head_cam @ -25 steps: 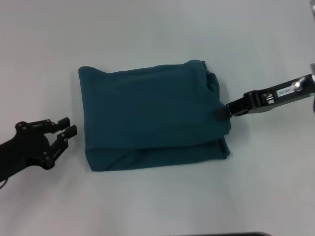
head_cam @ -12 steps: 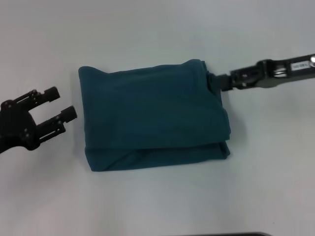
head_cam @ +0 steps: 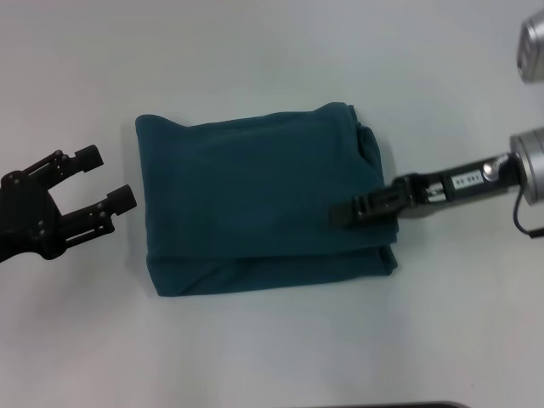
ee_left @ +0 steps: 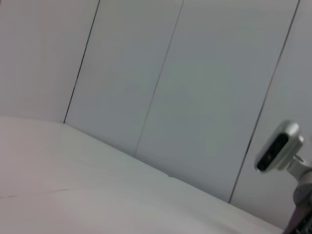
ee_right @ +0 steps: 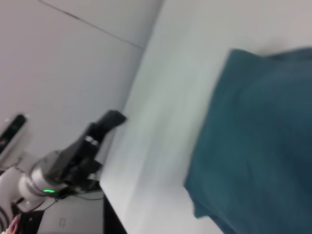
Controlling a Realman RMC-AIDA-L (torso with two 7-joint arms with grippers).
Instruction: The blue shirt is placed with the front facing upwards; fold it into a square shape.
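Right gripper (head_cam: 344,212) moved from shirt (head_cam: 255,200) upper-right corner onto right-centre; jaws state cannot tell. Left gripper (head_cam: 104,180) jaws open, frame left. Fold wider than tall.

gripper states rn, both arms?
Left gripper: open, holding nothing, beside the blue shirt.
Right gripper: over the folded shirt; open or shut cannot be told.
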